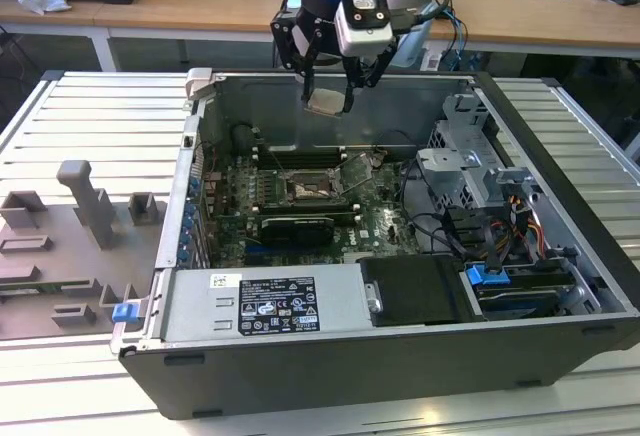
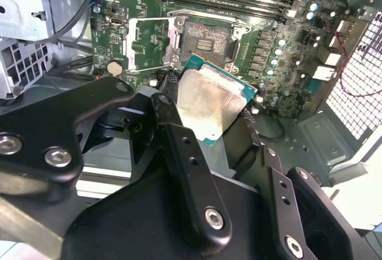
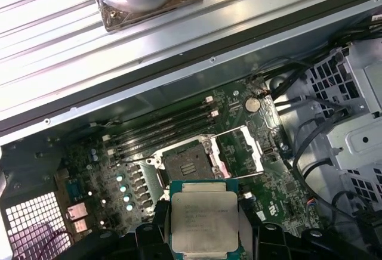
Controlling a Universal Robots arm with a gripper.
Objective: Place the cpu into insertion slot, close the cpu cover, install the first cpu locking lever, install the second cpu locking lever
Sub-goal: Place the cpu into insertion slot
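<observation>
Black two-finger gripper (image 1: 328,94), upper centre of the exterior view, is clamped on the cpu (image 1: 327,103), a small flat square chip w/ pale silver face & green edge. It's pinched by opposite edges, prob. to leave the underside free for seating. Chip hangs over the open dark-grey metal computer case (image 1: 400,376), well apart from the green motherboard (image 1: 385,218); not yet seated. The insertion slot (image 1: 312,188), a dark square socket w/ silvery rim, lies mid-frame below. In the first wrist view the cpu cover (image 3: 242,149), a thin silvery windowed frame, is swung open beside the socket, leaving it bare.
</observation>
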